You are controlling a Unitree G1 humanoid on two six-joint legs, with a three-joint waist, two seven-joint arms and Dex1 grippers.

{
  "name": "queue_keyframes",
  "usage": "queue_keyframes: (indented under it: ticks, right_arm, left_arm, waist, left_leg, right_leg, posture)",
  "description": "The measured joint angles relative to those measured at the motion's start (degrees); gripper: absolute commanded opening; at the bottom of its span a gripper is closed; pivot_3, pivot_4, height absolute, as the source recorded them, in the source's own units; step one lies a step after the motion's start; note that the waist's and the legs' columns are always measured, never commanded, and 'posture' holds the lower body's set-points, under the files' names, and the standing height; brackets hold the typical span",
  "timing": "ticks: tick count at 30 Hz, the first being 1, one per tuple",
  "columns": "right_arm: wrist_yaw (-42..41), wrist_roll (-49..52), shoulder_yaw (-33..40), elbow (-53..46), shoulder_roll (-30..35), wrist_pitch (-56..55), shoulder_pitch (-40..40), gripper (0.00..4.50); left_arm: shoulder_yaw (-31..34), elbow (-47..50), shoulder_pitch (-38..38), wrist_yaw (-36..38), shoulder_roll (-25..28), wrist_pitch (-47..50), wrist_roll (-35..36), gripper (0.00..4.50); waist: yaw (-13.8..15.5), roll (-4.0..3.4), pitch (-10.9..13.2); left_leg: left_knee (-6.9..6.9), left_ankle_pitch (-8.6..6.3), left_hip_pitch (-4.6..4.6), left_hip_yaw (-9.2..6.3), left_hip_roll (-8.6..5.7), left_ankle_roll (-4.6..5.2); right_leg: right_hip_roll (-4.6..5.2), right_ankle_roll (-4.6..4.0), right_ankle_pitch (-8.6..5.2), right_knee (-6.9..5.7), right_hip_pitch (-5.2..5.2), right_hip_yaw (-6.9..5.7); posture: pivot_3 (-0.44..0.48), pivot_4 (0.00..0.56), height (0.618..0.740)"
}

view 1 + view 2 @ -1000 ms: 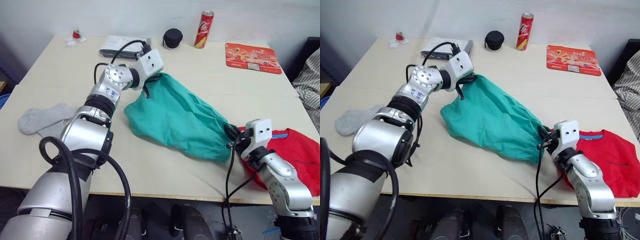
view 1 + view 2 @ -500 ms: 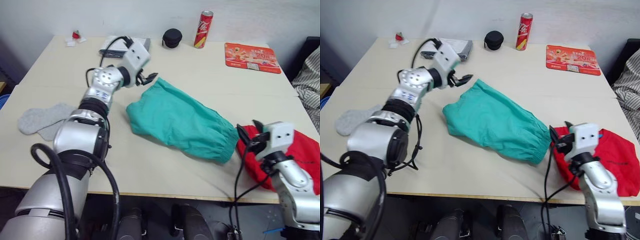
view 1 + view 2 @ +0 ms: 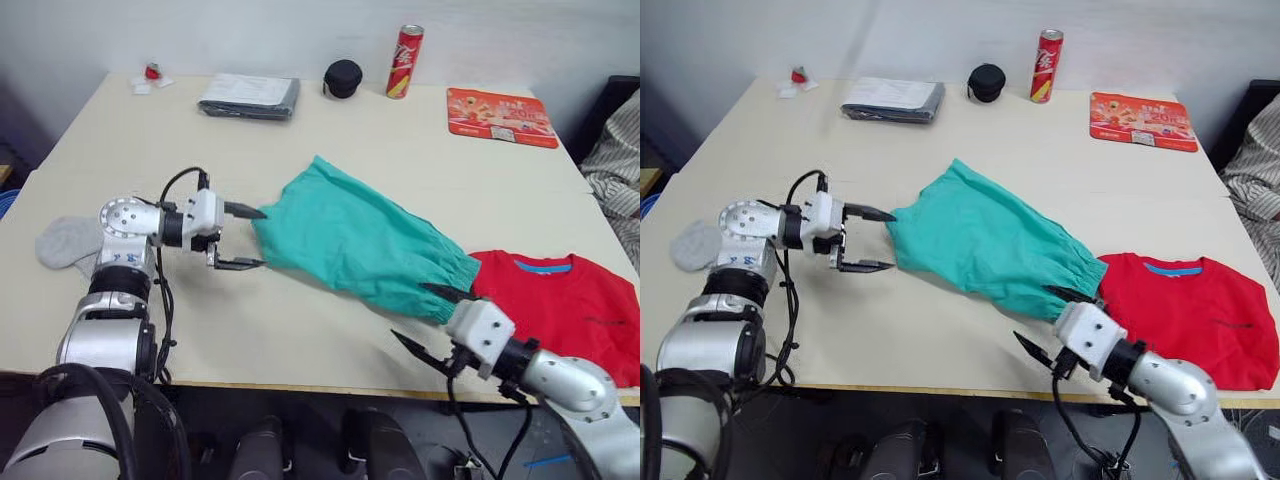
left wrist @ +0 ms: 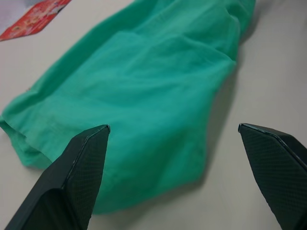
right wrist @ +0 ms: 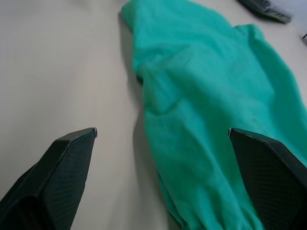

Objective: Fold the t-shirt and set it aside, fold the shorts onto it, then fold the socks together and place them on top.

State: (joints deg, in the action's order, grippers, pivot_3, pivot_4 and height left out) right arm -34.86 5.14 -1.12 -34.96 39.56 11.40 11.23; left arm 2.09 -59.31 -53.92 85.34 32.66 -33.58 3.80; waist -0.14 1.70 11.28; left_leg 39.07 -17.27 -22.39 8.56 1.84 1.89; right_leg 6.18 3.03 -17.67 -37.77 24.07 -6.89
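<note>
Lying across the counter (image 3: 330, 150), the teal shorts (image 3: 360, 240) touch the folded red t-shirt (image 3: 560, 305). Both grippers, left (image 3: 243, 237) and right (image 3: 425, 318), flank the shorts, fingers spread, gripping nothing.

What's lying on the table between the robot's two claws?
The teal-green shorts stretch between the left gripper and the right gripper, as the left eye view shows.
</note>
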Motion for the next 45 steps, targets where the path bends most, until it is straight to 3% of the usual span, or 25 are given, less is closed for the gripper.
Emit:
queue_keyframes:
  ticks: [3, 7, 10, 16, 22, 27, 31, 37, 42, 45]
  right_arm:
    - [3.5, -7.3, -3.5, 2.6, -1.1, 1.3, -1.8, 4.47]
    - [6.4, -13.2, -5.0, 4.4, -1.9, 2.9, -3.0, 3.18]
    - [7.1, -14.9, -5.0, 5.2, -2.2, 3.8, -3.6, 2.08]
    - [7.3, -15.6, -4.4, 7.7, -2.2, 3.8, -5.2, 0.00]
    - [4.7, -10.9, -0.9, 10.3, -2.2, 0.2, -6.7, 0.00]
    - [-0.7, -4.0, 1.7, 13.9, -2.1, -6.0, -7.8, 0.00]
    - [-8.0, 1.9, 1.4, 17.5, -2.0, -12.0, -8.8, 0.00]
    - [-20.1, 6.6, -2.0, 22.0, -0.1, -20.4, -9.9, 0.00]
    - [-24.5, 5.2, -3.4, 28.3, 0.8, -30.8, -9.2, 0.00]
    - [-24.9, 4.3, -3.4, 32.7, 0.8, -36.1, -10.5, 0.00]
  left_arm:
    - [-2.2, 0.3, 1.9, -7.4, -1.5, -2.9, -3.5, 4.50]
    - [-6.0, -2.9, 0.1, -18.3, -5.4, -4.7, -9.1, 4.50]
    - [-9.2, -7.1, -3.5, -24.8, -7.2, -4.6, -13.3, 3.90]
    - [-11.2, -11.9, -7.0, -27.9, -9.1, -0.7, -15.8, 1.91]
    - [-9.4, -12.8, -6.1, -19.9, -9.2, 1.3, -12.7, 0.02]
    - [-6.3, -6.1, 1.0, -12.7, -5.4, 0.3, -7.0, 0.02]
    - [-2.8, 14.7, 17.2, -10.5, -0.1, 3.5, 0.6, 0.02]
    - [5.9, 50.5, 46.0, -19.7, 4.9, 15.2, 7.6, 0.02]
    - [10.1, 68.0, 64.5, -30.1, 1.5, 18.5, 7.5, 0.02]
    - [10.2, 73.4, 70.9, -34.3, -0.9, 19.4, 7.0, 0.02]
  waist:
    - [0.6, 0.02, 0.0]
    - [1.1, 0.05, 0.0]
    - [1.1, 0.07, 0.0]
    - [0.5, 0.08, -0.1]
    - [0.1, 0.11, -0.1]
    - [-1.3, 0.08, -0.1]
    - [-2.4, 0.05, -0.1]
    - [-1.7, -0.02, -0.1]
    - [-0.1, -0.04, -0.1]
    - [0.2, -0.04, -0.1]
  left_leg:
    - [0.05, -0.07, -0.02, -0.07, -0.13, 0.17]
    - [0.06, -0.13, 0.00, -0.07, -0.17, 0.27]
    - [0.06, -0.14, -0.01, -0.08, -0.16, 0.29]
    - [0.05, -0.14, 0.13, -0.15, -0.13, 0.29]
    - [0.05, -0.14, 0.16, -0.20, -0.12, 0.29]
    - [0.00, -0.15, 0.19, -0.18, -0.06, 0.23]
    - [-0.11, -0.17, 0.29, -0.17, 0.02, 0.15]
    - [-0.10, -0.30, 0.38, -0.29, 0.02, 0.20]
    - [-0.09, -0.47, 0.42, -0.34, -0.06, 0.29]
    - [-0.09, -0.51, 0.42, -0.34, -0.06, 0.26]
  right_leg:
    - [0.21, 0.04, 0.02, 0.01, -0.07, -0.11]
    - [0.28, 0.10, 0.05, 0.10, -0.16, -0.25]
    - [0.27, 0.10, 0.06, 0.12, -0.19, -0.33]
    - [0.27, 0.10, 0.05, 0.16, -0.37, -0.43]
    - [0.29, 0.10, 0.05, 0.18, -0.43, -0.50]
    - [0.26, 0.06, 0.02, 0.20, -0.42, -0.50]
    - [0.24, 0.01, -0.01, 0.19, -0.43, -0.43]
    - [0.35, 0.00, -0.01, 0.34, -0.63, -0.42]
    - [0.47, 0.07, 0.03, 0.47, -0.76, -0.44]
    - [0.47, 0.08, 0.04, 0.50, -0.77, -0.45]
  posture:
    - [0.000, 0.150, 0.740]
    - [0.000, 0.150, 0.740]
    - [0.000, 0.150, 0.740]
    - [0.000, 0.150, 0.740]
    - [0.000, 0.150, 0.740]
    - [0.000, 0.150, 0.740]
    - [0.000, 0.150, 0.740]
    - [0.000, 0.150, 0.740]
    - [0.000, 0.150, 0.740]
    - [0.000, 0.150, 0.740]
